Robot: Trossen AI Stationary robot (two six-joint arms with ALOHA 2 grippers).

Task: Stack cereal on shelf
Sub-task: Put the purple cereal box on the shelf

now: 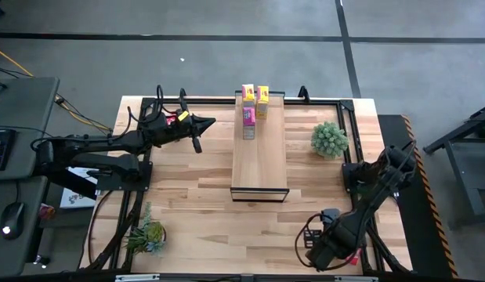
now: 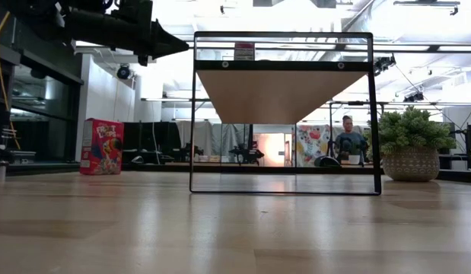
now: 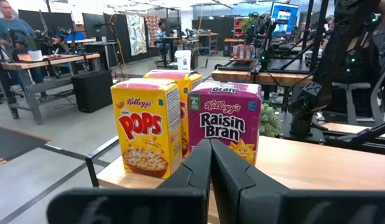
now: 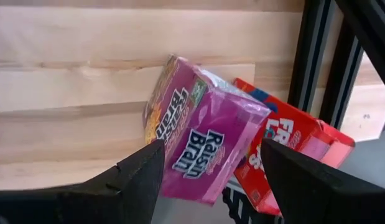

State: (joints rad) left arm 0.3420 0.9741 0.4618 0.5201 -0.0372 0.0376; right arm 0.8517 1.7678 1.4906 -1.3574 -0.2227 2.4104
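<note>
Right end effector (image 4: 208, 180) open wide, over pink Raisin Bran box (image 4: 201, 134) standing beside red box (image 4: 285, 155) at bench (image 1: 195, 211) near-right corner. Box light, thin card, dents easily; pinch flat broad sides. Left end effector (image 1: 204, 122) shut, empty, near shelf (image 1: 259, 160) far end.

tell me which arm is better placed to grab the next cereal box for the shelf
Right. The right gripper is open with its fingers either side of a pink Raisin Bran box standing on the table. The left gripper is shut and empty, beside the shelf.
</note>
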